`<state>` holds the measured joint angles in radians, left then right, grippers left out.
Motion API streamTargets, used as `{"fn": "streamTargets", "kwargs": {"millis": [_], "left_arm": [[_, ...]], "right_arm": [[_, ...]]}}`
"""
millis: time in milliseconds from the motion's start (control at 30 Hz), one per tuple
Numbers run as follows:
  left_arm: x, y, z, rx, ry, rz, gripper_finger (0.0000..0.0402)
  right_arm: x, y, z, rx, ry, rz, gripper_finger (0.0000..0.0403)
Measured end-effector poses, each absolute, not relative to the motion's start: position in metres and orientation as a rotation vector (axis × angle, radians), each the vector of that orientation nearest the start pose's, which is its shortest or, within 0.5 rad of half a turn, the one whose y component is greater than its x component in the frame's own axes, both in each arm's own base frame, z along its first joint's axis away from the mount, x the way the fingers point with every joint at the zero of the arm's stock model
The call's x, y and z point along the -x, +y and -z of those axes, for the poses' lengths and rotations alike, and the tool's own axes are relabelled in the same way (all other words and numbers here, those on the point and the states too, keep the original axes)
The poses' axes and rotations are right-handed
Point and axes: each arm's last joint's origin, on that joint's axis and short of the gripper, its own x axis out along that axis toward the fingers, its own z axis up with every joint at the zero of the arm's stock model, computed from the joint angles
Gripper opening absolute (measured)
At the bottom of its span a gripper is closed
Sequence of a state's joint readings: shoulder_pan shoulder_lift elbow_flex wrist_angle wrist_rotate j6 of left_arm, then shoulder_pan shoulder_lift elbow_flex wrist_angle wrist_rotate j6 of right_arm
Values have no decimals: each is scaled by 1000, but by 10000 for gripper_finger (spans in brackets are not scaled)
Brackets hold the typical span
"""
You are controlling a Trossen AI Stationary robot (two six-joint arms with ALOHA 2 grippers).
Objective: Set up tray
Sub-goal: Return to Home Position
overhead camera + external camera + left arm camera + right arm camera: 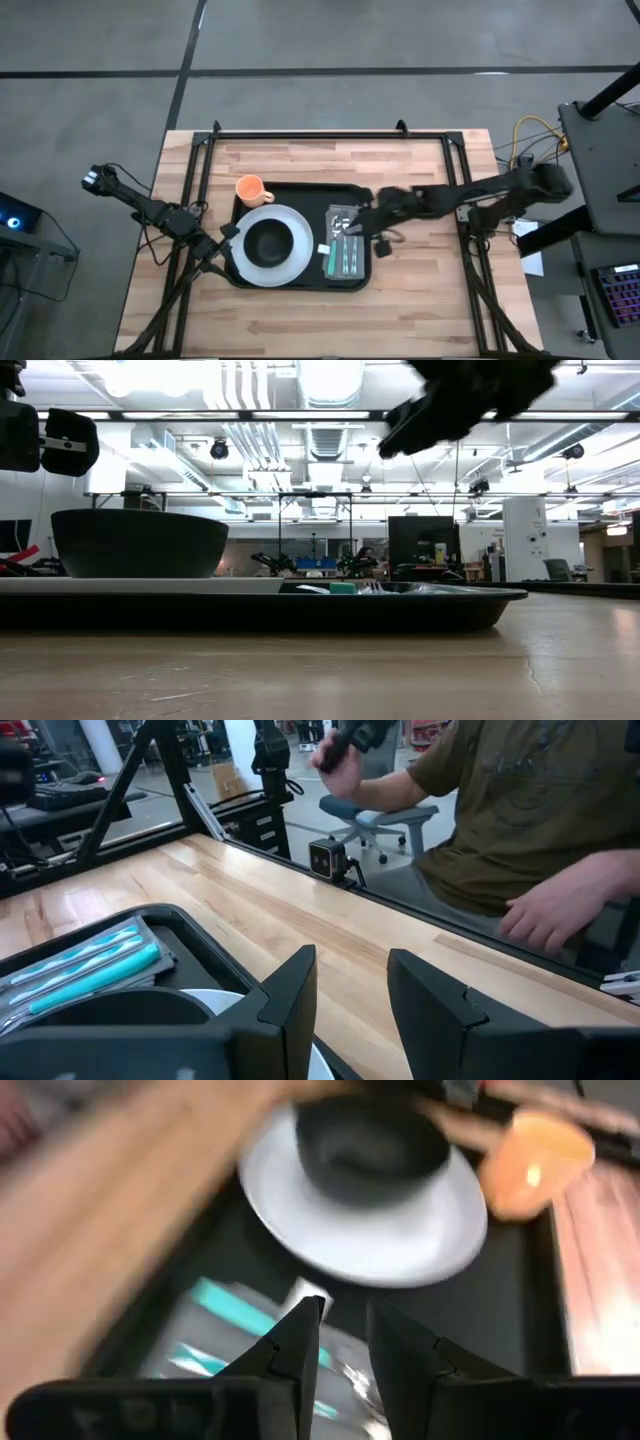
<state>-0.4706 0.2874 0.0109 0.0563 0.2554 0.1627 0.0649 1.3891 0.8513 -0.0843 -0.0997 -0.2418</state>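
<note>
The tray [300, 195] is judged set. Cutlery [345, 257] is laid just beneath the right gripper [350, 226], parted and empty; a clear lift homeward is needed. The left gripper [226, 236] is parked, likewise parted.

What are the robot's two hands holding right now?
Nothing. The right gripper hangs above the tray with open, empty fingers. The left gripper waits at the tray's left edge, open and empty too.
</note>
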Motion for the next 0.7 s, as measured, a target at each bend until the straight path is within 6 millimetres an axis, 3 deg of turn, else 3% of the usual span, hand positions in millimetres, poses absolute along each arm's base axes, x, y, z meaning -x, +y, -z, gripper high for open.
{"fn": "streamTargets", "kwargs": {"millis": [200,367,567,700], "left_arm": [[-97,-57,-148,-179,165,740,107],[-97,-57,-148,-179,165,740,107],[-97,-57,-148,-179,165,740,107],[-97,-57,-148,-179,165,740,107]], "right_arm": [[-238,18,-246,65,412,-231,84],[-205,17,-258,88,308,-231,86],[-180,15,-267,149,200,-233,74],[-172,15,-262,97,194,-226,68]]}}
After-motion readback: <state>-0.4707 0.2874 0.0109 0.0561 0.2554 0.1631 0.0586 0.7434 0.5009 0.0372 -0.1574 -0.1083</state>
